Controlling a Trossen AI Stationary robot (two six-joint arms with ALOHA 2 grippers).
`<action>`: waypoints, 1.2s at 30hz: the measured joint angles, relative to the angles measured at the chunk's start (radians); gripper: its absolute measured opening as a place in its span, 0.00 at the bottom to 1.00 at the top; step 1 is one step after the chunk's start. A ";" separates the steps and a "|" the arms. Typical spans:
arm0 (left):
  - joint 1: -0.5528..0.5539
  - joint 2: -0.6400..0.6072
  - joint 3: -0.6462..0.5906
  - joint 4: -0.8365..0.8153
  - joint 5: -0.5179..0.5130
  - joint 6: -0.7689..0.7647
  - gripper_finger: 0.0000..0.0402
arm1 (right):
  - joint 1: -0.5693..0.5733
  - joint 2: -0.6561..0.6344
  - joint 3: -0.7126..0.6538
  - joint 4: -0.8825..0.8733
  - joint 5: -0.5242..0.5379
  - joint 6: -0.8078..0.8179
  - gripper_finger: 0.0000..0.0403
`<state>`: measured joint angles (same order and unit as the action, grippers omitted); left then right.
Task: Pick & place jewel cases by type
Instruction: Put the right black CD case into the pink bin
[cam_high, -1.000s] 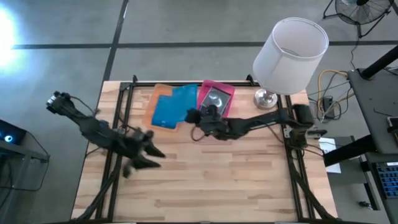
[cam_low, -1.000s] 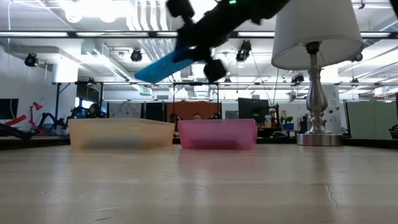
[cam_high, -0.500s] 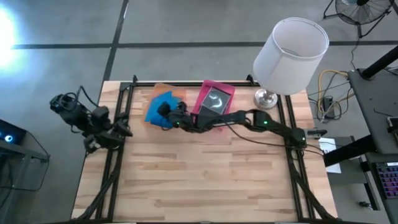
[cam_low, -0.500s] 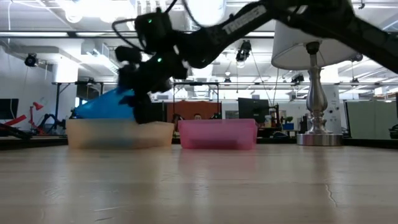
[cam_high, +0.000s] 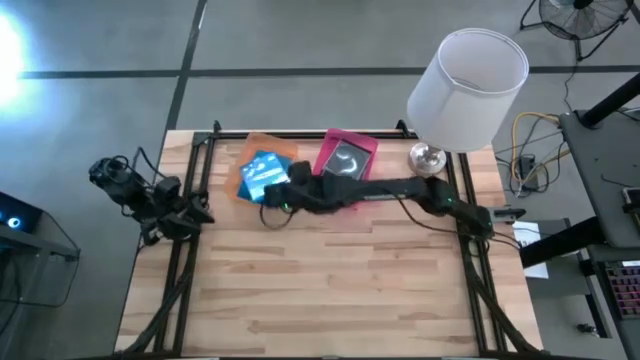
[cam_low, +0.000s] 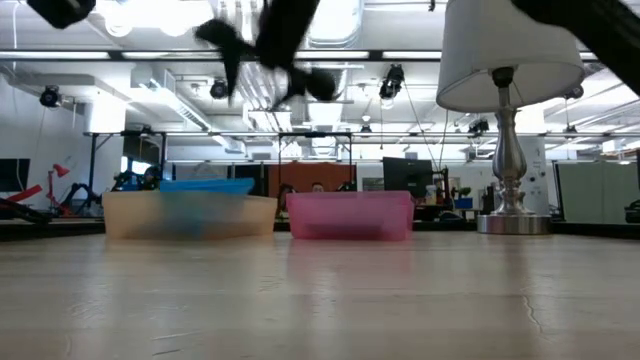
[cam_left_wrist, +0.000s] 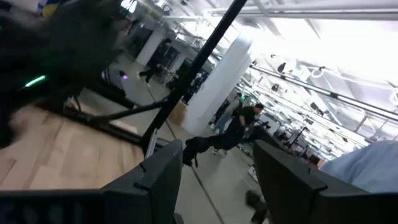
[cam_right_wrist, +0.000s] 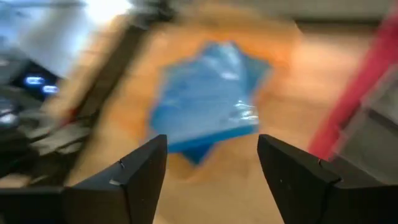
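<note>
While the right gripper (cam_right_wrist: 211, 180) hangs with fingers apart, empty, above the orange tray (cam_high: 245, 150) far left | blue jewel cases (cam_high: 263, 174) lie stacked askew inside | disc case in pink tray (cam_high: 345, 140) | left gripper (cam_left_wrist: 217, 180) spread, over the table's left edge | advice: lift straight up, clear of tray wall.

blue jewel case (cam_high: 264, 174) now released in orange tray (cam_high: 246, 150), right gripper (cam_high: 284, 197) opened, left arm retracted

Two trays: orange tray (cam_high: 248, 150), pink tray (cam_high: 370, 147); one lamp (cam_high: 467, 77).
</note>
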<state>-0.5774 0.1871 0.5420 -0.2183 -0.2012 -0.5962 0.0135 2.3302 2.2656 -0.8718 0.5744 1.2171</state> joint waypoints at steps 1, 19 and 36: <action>0.000 0.000 -0.012 0.002 0.000 -0.013 0.45 | 0.023 -0.020 0.006 0.005 0.046 -0.052 0.61; 0.000 0.006 -0.106 -0.192 -0.383 -0.419 0.45 | -0.169 -0.052 -0.075 -0.056 -0.317 -0.373 0.54; 0.000 0.028 -0.103 -0.217 -0.532 -0.588 0.45 | -0.333 0.096 -0.066 0.159 -0.617 -0.513 0.48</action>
<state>-0.5770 0.2154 0.4392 -0.4355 -0.7331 -1.1838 -0.3198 2.4261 2.1993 -0.7131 -0.0422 0.7044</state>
